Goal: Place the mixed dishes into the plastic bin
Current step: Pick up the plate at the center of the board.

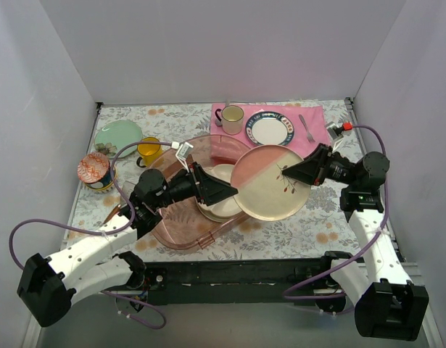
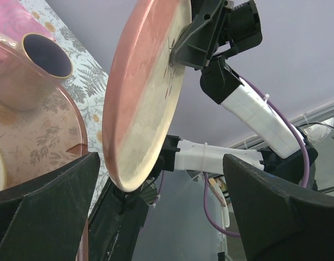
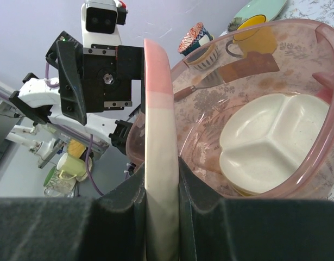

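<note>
White-walled booth, floral-cloth table (image 1: 302,225). Plastic bin (image 1: 180,235) at frame centre, cream three-section plate (image 1: 224,174) inside it. Right gripper (image 1: 286,174) is clamped on the rim of the cream floral plate (image 1: 270,185), held tilted over the bin's right edge. Left gripper (image 1: 226,192) has its jaws spread wide and empty over the bin, just beside that plate. Left of frame: large mint-green plate (image 1: 117,134), yellow mug (image 1: 148,151), small red-and-blue patterned bowl (image 1: 93,171). Top: pink cloth (image 1: 310,119) with blue-rimmed white plate (image 1: 269,128), cream mug (image 1: 232,118).

Edge-on cream floral plate (image 3: 158,109) clamped in right hand (image 3: 162,217), cream three-section plate (image 3: 275,136) inside pink plastic bin (image 3: 286,23)
</note>
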`<state>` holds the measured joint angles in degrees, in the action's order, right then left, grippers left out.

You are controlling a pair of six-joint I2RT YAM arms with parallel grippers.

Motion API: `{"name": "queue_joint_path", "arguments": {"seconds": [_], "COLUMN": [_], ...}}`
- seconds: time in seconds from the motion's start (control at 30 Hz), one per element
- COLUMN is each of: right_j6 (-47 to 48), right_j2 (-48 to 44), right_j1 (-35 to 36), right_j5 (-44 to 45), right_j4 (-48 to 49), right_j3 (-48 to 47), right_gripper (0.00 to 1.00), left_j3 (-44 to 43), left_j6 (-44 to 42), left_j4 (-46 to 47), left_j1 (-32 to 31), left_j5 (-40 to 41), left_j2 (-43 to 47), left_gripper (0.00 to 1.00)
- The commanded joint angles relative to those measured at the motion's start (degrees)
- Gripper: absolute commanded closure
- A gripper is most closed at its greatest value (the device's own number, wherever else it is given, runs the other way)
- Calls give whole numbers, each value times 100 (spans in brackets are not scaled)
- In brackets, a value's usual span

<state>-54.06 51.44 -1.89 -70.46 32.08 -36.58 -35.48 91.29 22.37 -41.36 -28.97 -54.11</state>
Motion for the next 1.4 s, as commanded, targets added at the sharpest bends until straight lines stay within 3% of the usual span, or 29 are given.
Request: {"name": "queue_joint_path", "arguments": {"seconds": [0.0, 0.23, 0.37, 0.57, 0.77, 0.8, 0.87, 0.9, 0.97, 1.0, 1.07, 1.1, 1.23, 1.37], "right_j6": [-184, -175, -175, -175, 141, 168, 290, 343, 536, 598, 756, 957, 1511, 1934], "right_j2": [-204, -257, -275, -275, -336, -328, -328, -328, -328, -328, -328, -336, -337, -275], "right_j1": [-39, -48, -75, -92, -110, -118, -136, -136, -145, -145, -154, -162, -206, -285], "right_j5": [164, 190, 190, 199, 331, 339, 340, 331, 322, 305, 296, 304, 304, 287], "right_j4": [352, 352, 352, 343, -78, -105, -175, -219, -403, -456, -649, -754, -1203, -1529], "right_j3": [-16, 89, 98, 107, 72, 63, -24, -68, -217, -262, -341, -411, -596, -745], "right_gripper": [99, 99, 99, 99, 99, 87, 76, 61, 50, 39, 30, 19, 6, 2], "left_j3": [51, -143, -275, -196, 15, 33, 138, 164, 243, 261, 261, 235, 191, 138], "left_j6": [-269, -410, -375, -138, 135, 161, 301, 363, 529, 557, 583, 583, 557, 487], "left_j4": [162, 382, 697, 1207, 1359, 1323, 1235, 1217, 1165, 1138, 981, 928, 664, 226], "left_j1": [-179, -442, -504, -504, -513, -513, -496, -487, -443, -425, -373, -355, -197, -56], "left_j5": [462, 594, 375, 138, 321, 531, 734, 900, 1042, 1147, 1253, 1323, 1464, 1613], "left_j2": [-100, -653, -952, -1058, -682, -611, -365, -303, -153, -14, 110, 241, 558, 875], "left_gripper": [5, 16, 35, 97, 100, 100, 100, 100, 100, 100, 100, 100, 100, 100]}}
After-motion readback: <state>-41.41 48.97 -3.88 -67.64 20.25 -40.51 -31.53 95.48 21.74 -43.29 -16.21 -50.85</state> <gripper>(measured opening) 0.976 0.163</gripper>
